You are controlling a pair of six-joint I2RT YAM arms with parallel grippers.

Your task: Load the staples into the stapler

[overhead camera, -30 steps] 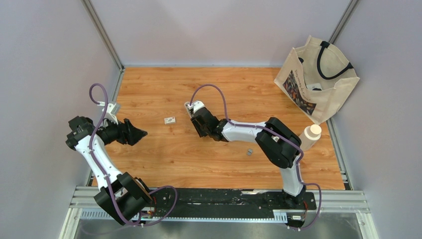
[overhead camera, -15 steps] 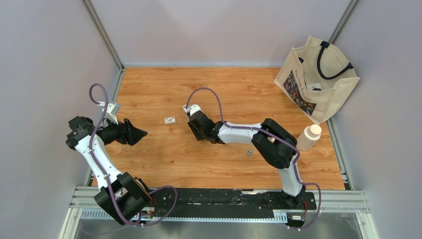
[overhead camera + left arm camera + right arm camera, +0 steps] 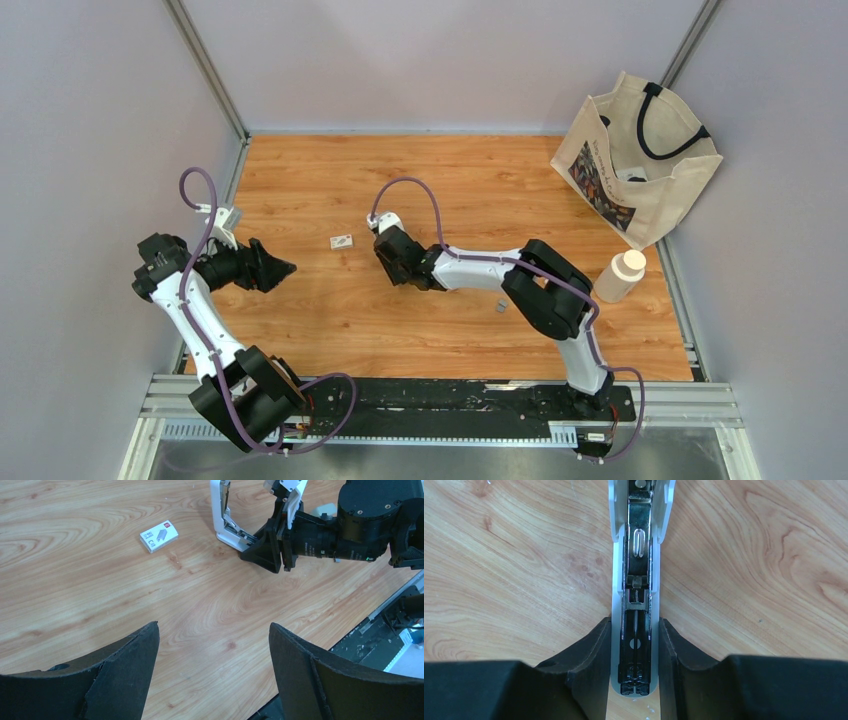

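Note:
The white stapler (image 3: 384, 222) lies on the wooden table with its top swung open. Its metal magazine channel (image 3: 635, 570) shows in the right wrist view. My right gripper (image 3: 392, 245) is shut on the stapler's base, one finger (image 3: 589, 650) against each side. The left wrist view shows the stapler (image 3: 222, 517) with its lid standing up. The staples (image 3: 500, 307) are a tiny dark-grey strip lying on the table beside the right arm's elbow, apart from the stapler. My left gripper (image 3: 285, 268) is open and empty at the table's left, its fingers (image 3: 125, 675) spread wide above bare wood.
A small white staple box (image 3: 342, 240) lies left of the stapler and also shows in the left wrist view (image 3: 159, 535). A white bottle (image 3: 620, 275) stands at the right edge. A canvas tote bag (image 3: 640, 160) leans in the far right corner.
My right gripper has slid the stapler a little to the left and nearer across the table. The left arm has not moved.

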